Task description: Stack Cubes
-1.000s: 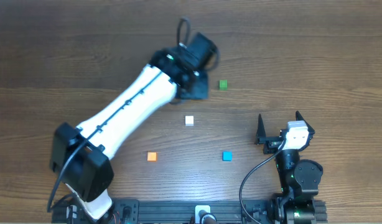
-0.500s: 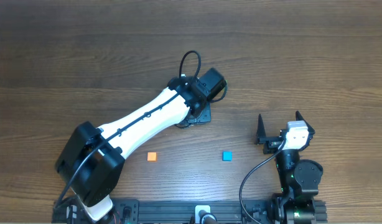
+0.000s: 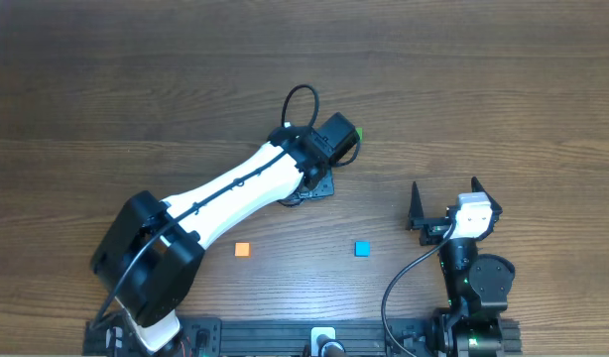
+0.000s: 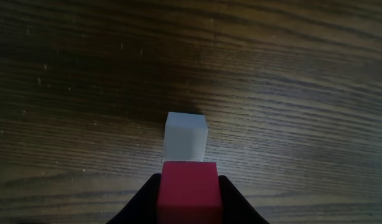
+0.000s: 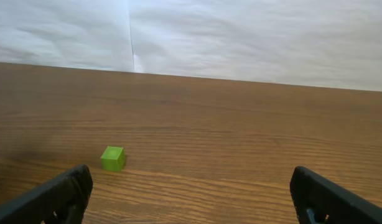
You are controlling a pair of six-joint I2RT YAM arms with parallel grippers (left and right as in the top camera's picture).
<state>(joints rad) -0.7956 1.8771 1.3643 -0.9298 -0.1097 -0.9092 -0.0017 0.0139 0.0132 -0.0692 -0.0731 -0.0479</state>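
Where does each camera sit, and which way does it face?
Top view: fixed overhead, looking down at the table; left arm and right arm rise from its bottom edge.
Left wrist view: faces down at a white cube; left gripper holds a red cube.
Right wrist view: low, facing across the table; right gripper open.
Shared: green cube, top and right wrist views.

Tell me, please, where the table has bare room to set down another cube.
Bare: the table beyond the left arm, and the gap between orange cube and blue cube. Crowded: the middle, where the left gripper holds the red cube by the white cube, green cube nearby.
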